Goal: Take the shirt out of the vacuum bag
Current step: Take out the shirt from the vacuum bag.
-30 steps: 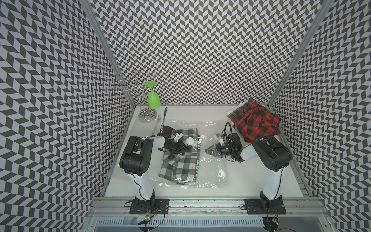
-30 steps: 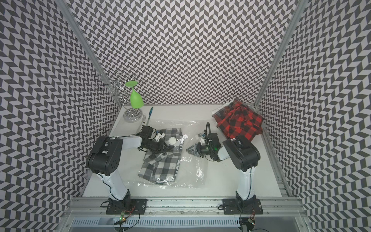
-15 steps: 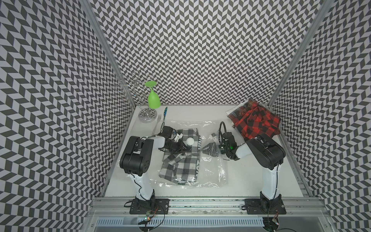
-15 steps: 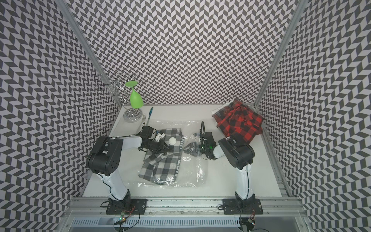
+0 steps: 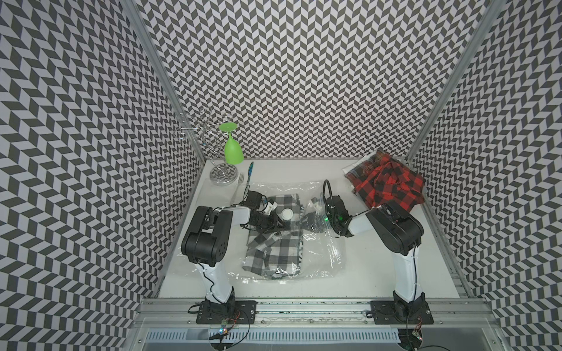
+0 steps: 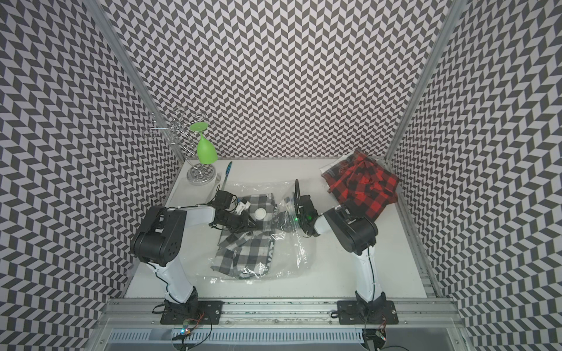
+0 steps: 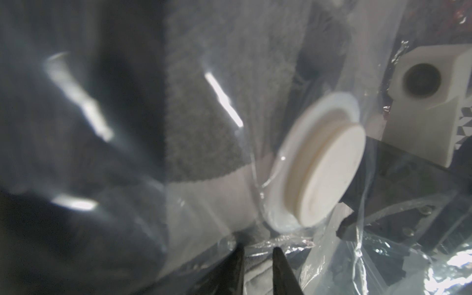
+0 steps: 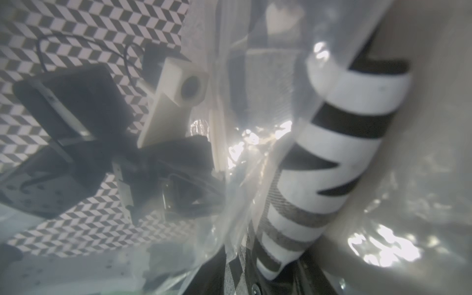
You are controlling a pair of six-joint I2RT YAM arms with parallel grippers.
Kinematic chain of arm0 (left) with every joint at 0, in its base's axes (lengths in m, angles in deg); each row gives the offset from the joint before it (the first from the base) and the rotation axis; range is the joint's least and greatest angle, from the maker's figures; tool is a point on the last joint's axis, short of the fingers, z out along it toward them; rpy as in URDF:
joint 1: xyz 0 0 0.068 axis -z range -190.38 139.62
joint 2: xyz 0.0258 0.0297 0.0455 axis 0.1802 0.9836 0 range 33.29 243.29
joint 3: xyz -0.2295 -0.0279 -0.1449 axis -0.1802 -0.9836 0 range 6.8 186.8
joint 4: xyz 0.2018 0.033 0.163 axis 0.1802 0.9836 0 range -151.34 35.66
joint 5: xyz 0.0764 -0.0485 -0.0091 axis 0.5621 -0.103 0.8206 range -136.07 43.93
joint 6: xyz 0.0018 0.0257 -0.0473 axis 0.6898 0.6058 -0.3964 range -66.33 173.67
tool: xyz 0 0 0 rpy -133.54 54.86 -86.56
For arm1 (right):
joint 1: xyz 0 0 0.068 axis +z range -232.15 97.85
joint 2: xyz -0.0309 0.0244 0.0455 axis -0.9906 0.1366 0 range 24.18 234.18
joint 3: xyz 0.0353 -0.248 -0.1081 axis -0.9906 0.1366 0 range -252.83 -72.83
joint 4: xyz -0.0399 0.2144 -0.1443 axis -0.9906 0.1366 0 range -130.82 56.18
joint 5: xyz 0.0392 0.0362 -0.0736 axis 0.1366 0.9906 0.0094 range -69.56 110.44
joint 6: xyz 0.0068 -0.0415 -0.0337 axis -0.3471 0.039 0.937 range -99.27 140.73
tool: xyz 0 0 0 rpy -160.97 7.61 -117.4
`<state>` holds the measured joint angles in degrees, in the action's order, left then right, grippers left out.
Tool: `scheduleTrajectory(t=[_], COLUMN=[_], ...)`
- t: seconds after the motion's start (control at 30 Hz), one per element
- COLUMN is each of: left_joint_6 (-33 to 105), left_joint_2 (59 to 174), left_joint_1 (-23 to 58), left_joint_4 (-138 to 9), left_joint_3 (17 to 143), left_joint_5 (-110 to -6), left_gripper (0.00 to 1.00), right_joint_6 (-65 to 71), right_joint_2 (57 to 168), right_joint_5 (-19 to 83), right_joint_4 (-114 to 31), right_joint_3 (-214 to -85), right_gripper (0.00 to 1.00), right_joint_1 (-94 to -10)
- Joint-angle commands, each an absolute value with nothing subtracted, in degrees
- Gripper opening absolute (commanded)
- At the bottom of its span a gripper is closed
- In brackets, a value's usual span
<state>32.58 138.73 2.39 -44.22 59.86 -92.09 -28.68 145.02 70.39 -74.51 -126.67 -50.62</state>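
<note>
the vacuum bag (image 5: 324, 258) lies flat on the desk (image 5: 383, 273) between the two arms, with the grey-and-white checked shirt (image 5: 278, 249) inside it, not yet out. the left jaws sit over the shirt, just beside the round white valve cap (image 7: 329, 173); in the left wrist view they are drawn in to a narrow slit with crinkled bag film pinched in it, so they look clamped on the bag's top layer. the right jaws come in from the opposite side and seem pushed under the film, as the right wrist view is hazy with plastic; only dark edges of them show there, and i cannot tell whether they are apart or closed on anything. close ahead of the right jaws runs the shirt's lettered band (image 8: 339, 158). the shirt's long axis lies across the line joining the two pairs of jaws, so the right jaws meet its long edge side-on and are the nearer pair to that edge. my judgement: the pull must go back toward the right arm, away from the left jaws, while those pin the bag. the red checked cloth (image 5: 386, 185) lies well behind the right jaws, out of play
</note>
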Motion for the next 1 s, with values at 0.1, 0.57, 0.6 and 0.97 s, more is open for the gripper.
scheduleTrajectory(t=[0.1, 0.57, 0.6, 0.97], left_joint_6=[32.66, 28.15, 28.24, 30.24], left_joint_2=[137.61, 130.04, 130.35, 136.96], left_joint_1=[3.17, -10.52, -11.57, -15.22], left_joint_4=[-41.57, -34.81, -33.91, -31.35], left_joint_3=[60.0, 64.52, 65.15, 65.79], left_joint_5=[-93.12, -80.53, -78.38, -64.57], left_gripper=[0.24, 0.63, 0.64, 0.31], right_joint_6=[-28.14, -27.46, -27.35, -27.34], right_joint_2=[147.24, 139.81, 139.71, 138.49], right_joint_5=[68.47, 67.29, 67.4, 67.9], right_joint_4=[-73.88, -70.79, -70.7, -69.4], right_joint_3=[-126.39, -123.53, -123.43, -123.08], right_gripper=[0.06, 0.0, 0.0, 0.0], right_joint_1=[-49.63, -50.83, -50.78, -50.82])
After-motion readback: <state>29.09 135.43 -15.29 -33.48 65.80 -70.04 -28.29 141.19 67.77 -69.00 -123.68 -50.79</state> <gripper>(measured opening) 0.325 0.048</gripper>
